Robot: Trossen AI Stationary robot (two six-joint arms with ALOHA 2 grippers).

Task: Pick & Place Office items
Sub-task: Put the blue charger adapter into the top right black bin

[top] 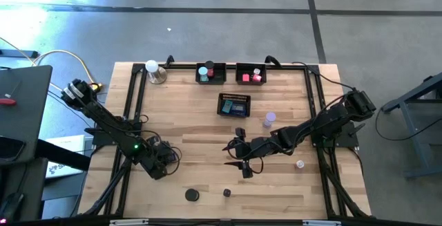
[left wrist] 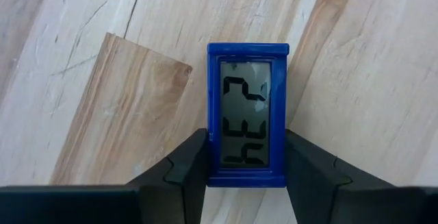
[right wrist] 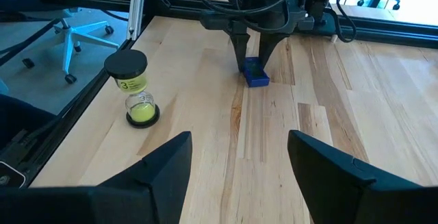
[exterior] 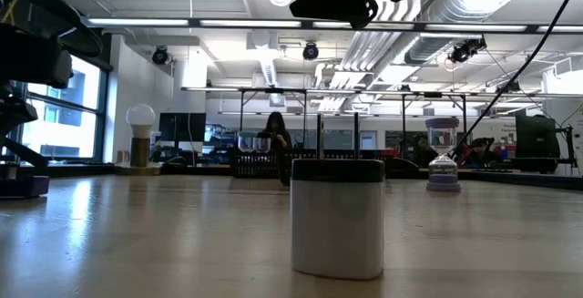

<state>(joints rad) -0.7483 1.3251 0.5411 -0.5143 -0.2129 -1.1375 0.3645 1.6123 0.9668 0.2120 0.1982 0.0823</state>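
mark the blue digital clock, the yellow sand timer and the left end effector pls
blue digital clock (left wrist: pixel 246 121): left wrist view, on its display.
yellow sand timer (right wrist: pixel 134 90): right wrist view, on its glass middle.
left end effector (left wrist: pixel 246 166): left wrist view, midway between its fingertips, which flank the clock.

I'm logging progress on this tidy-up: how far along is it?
Done: some small items already sit in the mesh trays at the table's far edge. In hand: the left gripper has its fingers around a blue digital clock. Left: a black disc, a sand timer and other loose pieces.
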